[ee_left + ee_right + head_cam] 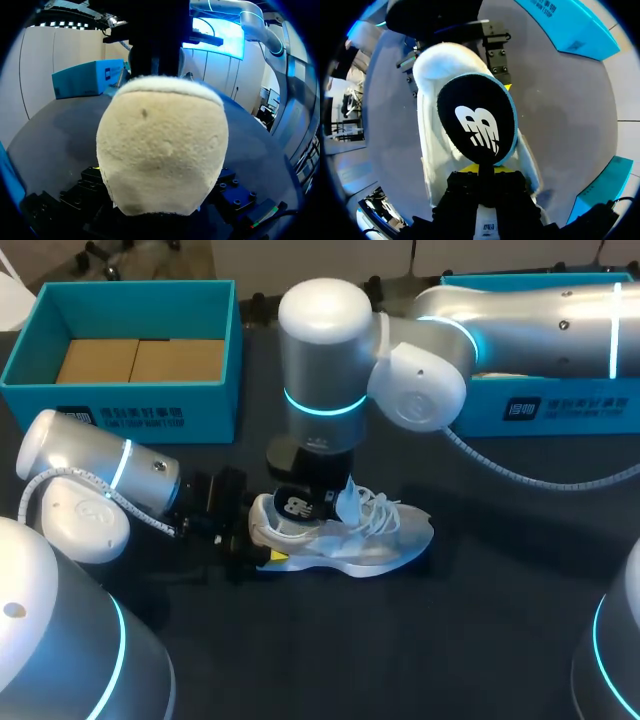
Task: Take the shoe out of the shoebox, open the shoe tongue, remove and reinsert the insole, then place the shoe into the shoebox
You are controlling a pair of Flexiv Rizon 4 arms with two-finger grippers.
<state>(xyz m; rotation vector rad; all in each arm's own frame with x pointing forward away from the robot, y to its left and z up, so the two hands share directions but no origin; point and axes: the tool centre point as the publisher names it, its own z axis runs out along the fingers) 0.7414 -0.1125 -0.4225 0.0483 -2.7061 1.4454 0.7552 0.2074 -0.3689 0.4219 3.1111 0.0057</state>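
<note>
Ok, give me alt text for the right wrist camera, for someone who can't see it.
The right gripper pinches one end of a black insole with a blue rim, held over the white shoe on the table. Beyond the shoe, the left gripper grips its heel.

Two pairs, three singles.
One white lace-up sneaker [385, 538] has its heel gripped between the fingers of the left hand [258, 538]. One black oval insole with a blue rim [477, 125] is pinched in the right hand [487, 172], above the sneaker's opening. Of the two teal cardboard shoeboxes, an open shoebox [130, 405] stands beyond the left hand and a second shoebox [560, 405] stands well apart from the right hand, behind its arm. One dark worktop [480, 640] carries everything.
</note>
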